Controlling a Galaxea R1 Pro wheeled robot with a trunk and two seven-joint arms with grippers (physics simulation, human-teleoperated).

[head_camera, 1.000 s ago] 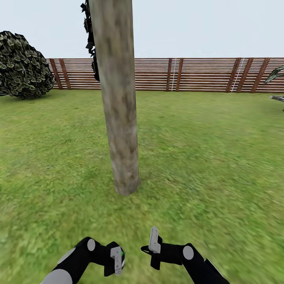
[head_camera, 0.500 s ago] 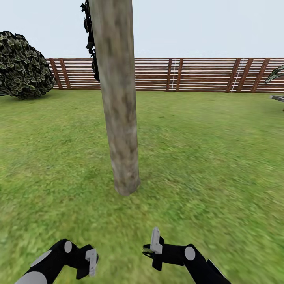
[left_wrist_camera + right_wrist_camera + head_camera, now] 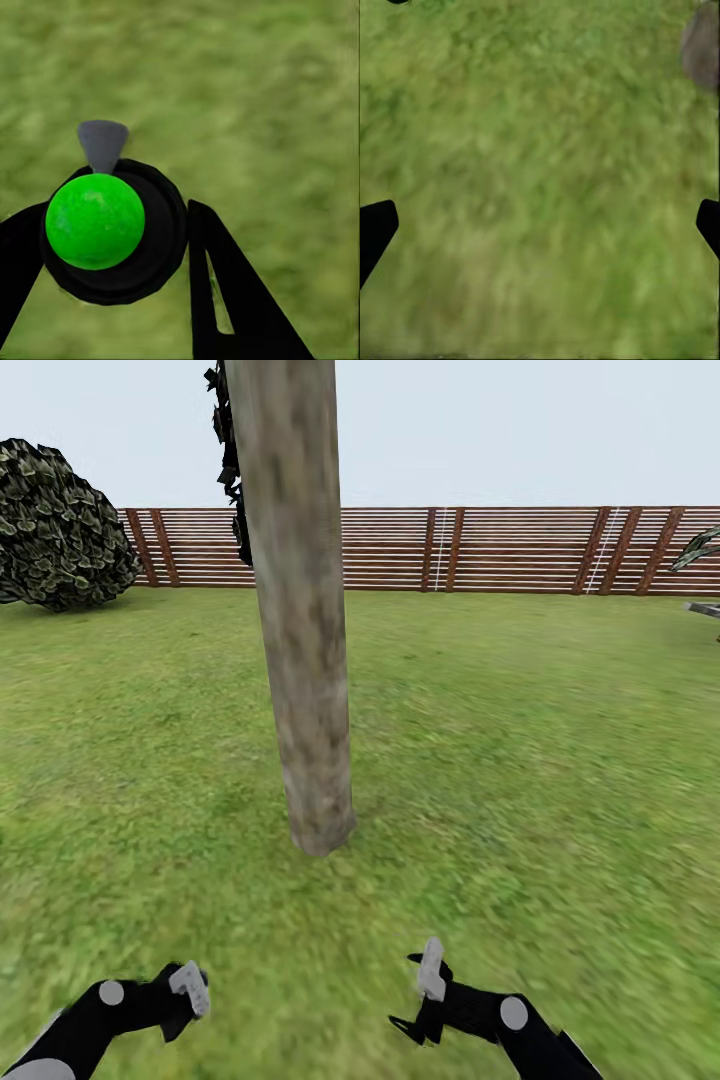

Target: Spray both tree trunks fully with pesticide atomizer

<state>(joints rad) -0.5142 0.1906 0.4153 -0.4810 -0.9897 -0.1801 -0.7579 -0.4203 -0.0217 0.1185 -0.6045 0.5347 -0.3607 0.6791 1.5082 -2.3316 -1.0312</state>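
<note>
A thick mottled beige-grey tree trunk (image 3: 303,610) rises from the grass (image 3: 520,760) straight ahead, its base a short way beyond both arms. My left gripper (image 3: 186,992) hangs low at the left, shut on the pesticide atomizer (image 3: 95,221), a black round body with a bright green cap and a grey nozzle. My right gripper (image 3: 420,996) is low at the right, open and empty, with only grass between its fingers. A grey patch (image 3: 702,46) at the edge of the right wrist view may be the trunk's base.
A brown slatted fence (image 3: 500,550) closes the lawn at the back. A round leafy bush (image 3: 60,525) stands far left, a near-black conifer (image 3: 228,450) behind the trunk, a palm frond (image 3: 700,548) and a grey slab (image 3: 705,608) far right.
My left arm has swung out to the left with the atomizer. My right arm has shifted right and a little nearer to me. The camera has held still.
</note>
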